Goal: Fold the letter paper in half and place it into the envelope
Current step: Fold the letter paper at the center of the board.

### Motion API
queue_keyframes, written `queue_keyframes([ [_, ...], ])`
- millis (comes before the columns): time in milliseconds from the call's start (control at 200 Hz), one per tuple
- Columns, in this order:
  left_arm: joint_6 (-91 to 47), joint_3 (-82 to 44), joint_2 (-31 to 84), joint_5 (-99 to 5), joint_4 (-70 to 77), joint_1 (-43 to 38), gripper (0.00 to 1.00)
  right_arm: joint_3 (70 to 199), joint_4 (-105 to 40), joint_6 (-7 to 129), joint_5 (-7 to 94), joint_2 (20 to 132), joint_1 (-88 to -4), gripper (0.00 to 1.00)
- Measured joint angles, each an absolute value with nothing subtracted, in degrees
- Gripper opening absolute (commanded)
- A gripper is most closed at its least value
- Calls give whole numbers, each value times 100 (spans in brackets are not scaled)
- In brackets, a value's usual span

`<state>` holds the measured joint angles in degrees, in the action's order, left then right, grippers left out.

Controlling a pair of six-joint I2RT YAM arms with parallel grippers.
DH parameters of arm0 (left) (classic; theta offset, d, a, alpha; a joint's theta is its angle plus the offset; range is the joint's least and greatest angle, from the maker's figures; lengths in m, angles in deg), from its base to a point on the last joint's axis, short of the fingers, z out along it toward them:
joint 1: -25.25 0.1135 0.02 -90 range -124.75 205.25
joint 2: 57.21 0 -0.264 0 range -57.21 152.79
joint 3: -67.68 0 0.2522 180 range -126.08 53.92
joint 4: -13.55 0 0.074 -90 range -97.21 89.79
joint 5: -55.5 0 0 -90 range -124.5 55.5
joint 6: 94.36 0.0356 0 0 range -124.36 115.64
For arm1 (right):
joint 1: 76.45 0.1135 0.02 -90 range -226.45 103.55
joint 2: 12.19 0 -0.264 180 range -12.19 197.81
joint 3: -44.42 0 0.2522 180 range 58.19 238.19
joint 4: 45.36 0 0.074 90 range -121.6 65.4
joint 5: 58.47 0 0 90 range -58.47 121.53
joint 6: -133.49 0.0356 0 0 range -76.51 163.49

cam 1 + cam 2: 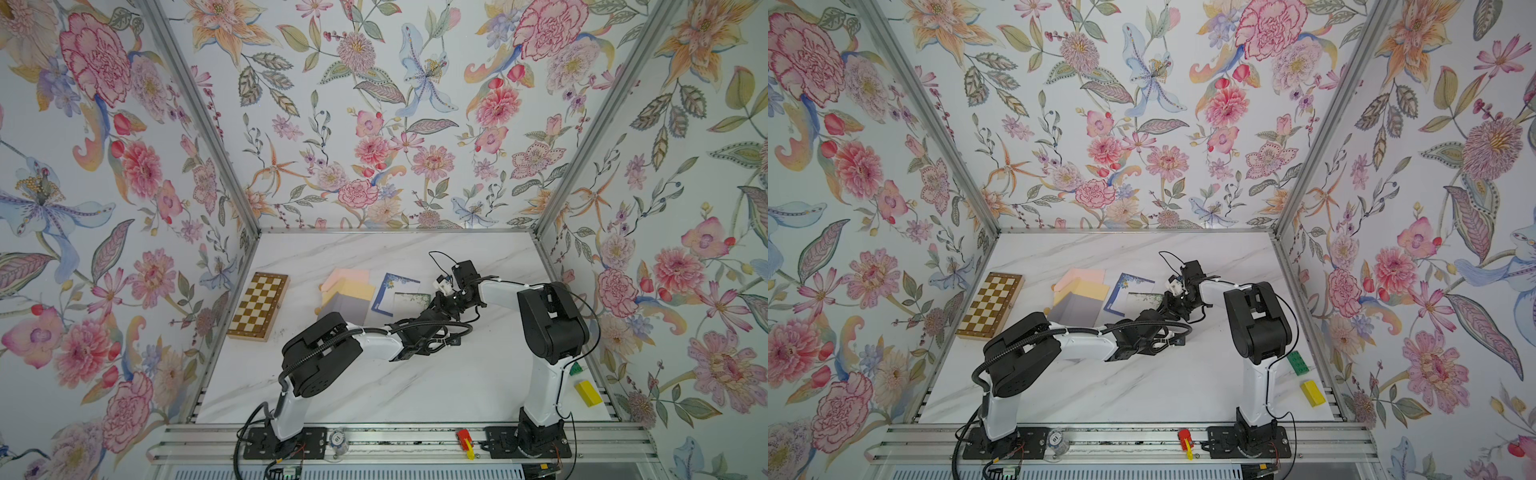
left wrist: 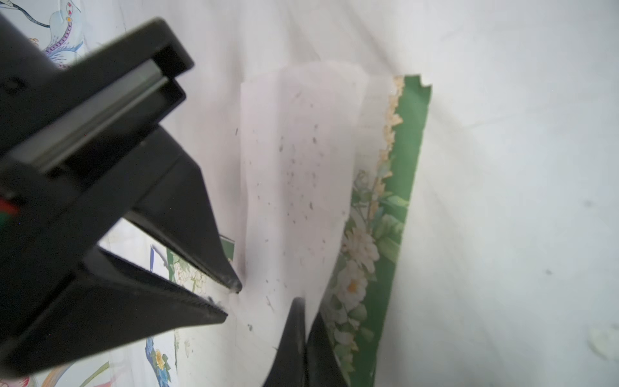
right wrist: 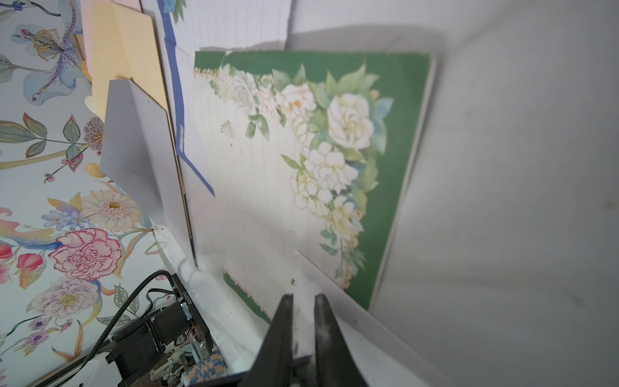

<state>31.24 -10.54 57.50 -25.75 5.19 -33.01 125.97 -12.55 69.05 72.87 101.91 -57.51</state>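
**A:** Where is the letter paper?

**B:** On the table, overlapping a blue-bordered sheet; my left gripper pinches its raised edge; my right gripper is part open, tip at the sheet; I'd carry the edge across squarely, then crease.

**A:** And the 3 envelopes?

**B:** Near; the grey envelope is closest; I see nothing inside any.

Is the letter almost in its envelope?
Not yet. Nothing looks finished. Right now the left gripper pinches a lifted edge of the letter paper, white back showing, with the part-open right gripper close by. Left to do: finish the fold, then slide it into one of the envelopes.
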Motion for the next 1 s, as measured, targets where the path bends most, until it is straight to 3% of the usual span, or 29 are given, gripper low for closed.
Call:
queue_keyframes([
  [996, 2920, -1166, 5753, -2804, 314, -3299, 0, 11763, -1478, 6734, 7266, 9737, -6320, 16],
])
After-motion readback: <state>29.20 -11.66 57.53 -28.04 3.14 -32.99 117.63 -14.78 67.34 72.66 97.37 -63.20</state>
